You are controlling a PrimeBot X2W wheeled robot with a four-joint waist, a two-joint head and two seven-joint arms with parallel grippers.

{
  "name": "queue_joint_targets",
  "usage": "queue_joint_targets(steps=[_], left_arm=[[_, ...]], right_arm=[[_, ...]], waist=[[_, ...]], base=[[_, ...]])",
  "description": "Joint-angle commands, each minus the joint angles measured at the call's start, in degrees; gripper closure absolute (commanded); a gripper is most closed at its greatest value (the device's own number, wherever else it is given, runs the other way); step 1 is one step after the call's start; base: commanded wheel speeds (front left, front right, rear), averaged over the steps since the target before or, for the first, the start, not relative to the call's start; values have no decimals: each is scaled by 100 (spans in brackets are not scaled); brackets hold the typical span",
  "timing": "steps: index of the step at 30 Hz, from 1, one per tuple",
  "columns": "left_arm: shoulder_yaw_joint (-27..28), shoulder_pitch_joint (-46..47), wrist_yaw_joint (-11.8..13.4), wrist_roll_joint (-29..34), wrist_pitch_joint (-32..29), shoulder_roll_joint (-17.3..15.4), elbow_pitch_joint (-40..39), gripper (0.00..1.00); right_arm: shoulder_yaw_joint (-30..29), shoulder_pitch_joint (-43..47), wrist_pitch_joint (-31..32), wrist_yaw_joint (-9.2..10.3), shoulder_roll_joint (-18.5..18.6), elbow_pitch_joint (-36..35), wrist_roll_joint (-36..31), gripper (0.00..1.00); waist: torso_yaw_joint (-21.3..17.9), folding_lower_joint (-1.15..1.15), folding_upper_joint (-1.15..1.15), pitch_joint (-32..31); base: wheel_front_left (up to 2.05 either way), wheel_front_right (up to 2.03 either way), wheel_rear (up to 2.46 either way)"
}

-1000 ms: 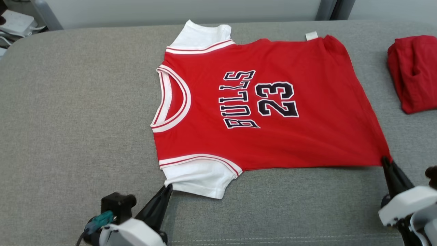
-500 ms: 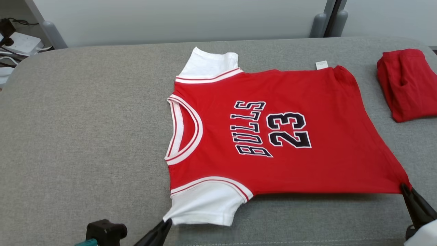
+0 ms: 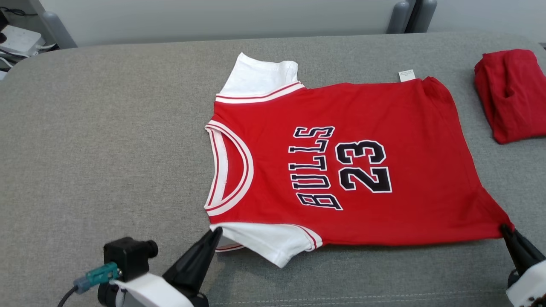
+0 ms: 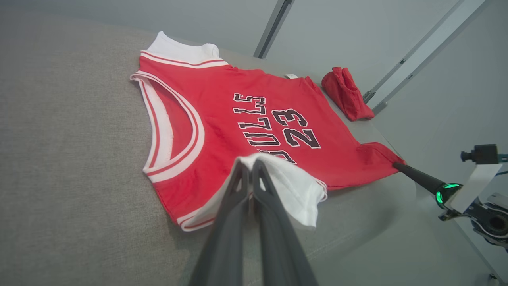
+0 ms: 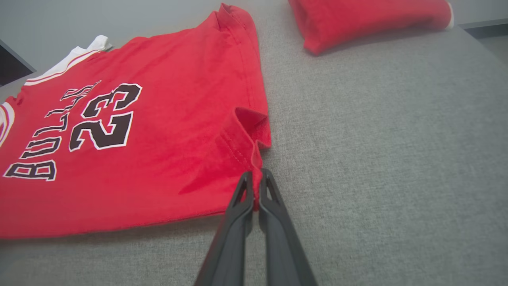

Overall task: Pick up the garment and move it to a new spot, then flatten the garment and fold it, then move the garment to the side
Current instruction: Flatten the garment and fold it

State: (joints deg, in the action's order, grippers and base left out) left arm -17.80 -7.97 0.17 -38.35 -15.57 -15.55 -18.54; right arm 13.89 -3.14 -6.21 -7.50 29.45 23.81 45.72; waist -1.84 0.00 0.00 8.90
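Observation:
The garment (image 3: 349,170) is a red jersey with white sleeves and "BULLS 23" lettering, spread on the grey surface with its collar to the left. My left gripper (image 3: 215,232) is shut on the near white sleeve (image 4: 289,186), lifting it. My right gripper (image 3: 505,230) is shut on the near hem corner (image 5: 254,159), which is raised a little. The left wrist view shows the garment (image 4: 222,115) with my left gripper (image 4: 250,163) pinching the sleeve, and the right gripper (image 4: 397,164) at the far corner.
A second red cloth (image 3: 512,94) lies bunched at the right end of the grey padded surface (image 3: 106,149). Grey uprights (image 3: 403,15) stand behind the back edge, and cables and a white box (image 3: 19,36) sit beyond the left corner.
The head camera has shifted between frames. My left gripper has lifted the near white sleeve, so its edge is now raised. The right gripper still holds the hem corner.

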Motion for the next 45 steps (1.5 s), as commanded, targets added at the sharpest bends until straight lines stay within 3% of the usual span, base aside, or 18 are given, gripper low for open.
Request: queue_joint_targets(steps=[1,16,25,32,33,34,35,36,37,38,39,45], left_arm=[[215,457,-62,24,135,21,19,100],[176,2547,-462,274,1460,735,2459,100],[132,3330,-604,374,1915,754,3506,100],[-97,3973,-680,595,2203,755,4374,100],[-159,4072,-692,633,2234,758,4521,100],[-205,4165,-700,659,2260,763,4679,100],[-259,4257,-707,704,2291,758,4835,85],[-305,4344,-712,752,2342,756,4981,67],[-335,4421,-714,792,2403,761,5125,55],[-353,4489,-715,819,2464,772,5264,6],[-368,4545,-717,830,2522,792,5390,0],[-331,4636,-665,860,2890,890,5743,0]], right_arm=[[-8,-268,39,1,163,-50,-44,100],[-47,-2054,175,1,-248,1182,-428,100],[78,-2831,92,1,-535,1959,-555,97],[399,-3415,-267,1,-641,2414,-717,100],[440,-3502,-356,1,-651,2511,-761,93],[479,-3583,-432,1,-671,2604,-794,79],[517,-3655,-488,1,-703,2692,-809,65],[554,-3719,-537,1,-732,2776,-819,38],[594,-3776,-587,1,-757,2853,-833,0],[636,-3823,-632,1,-783,2920,-842,0],[668,-3861,-680,1,-805,2982,-848,0],[642,-3835,-871,1,-809,2898,-1001,0]], waist=[[-42,0,0,87],[108,0,0,523],[25,0,0,794],[-12,0,0,1004],[-16,0,0,1027],[-20,0,0,1049],[-25,0,0,1067],[-31,0,0,1080],[-38,0,0,1087],[-45,0,0,1090],[-52,0,0,1085],[-71,0,0,939]], base=[[0,0,0],[0,0,0],[0,0,0],[0,0,0],[0,0,0],[0,0,0],[0,0,0],[0,0,0],[0,0,0],[0,0,0],[0,0,0],[0,0,0]])
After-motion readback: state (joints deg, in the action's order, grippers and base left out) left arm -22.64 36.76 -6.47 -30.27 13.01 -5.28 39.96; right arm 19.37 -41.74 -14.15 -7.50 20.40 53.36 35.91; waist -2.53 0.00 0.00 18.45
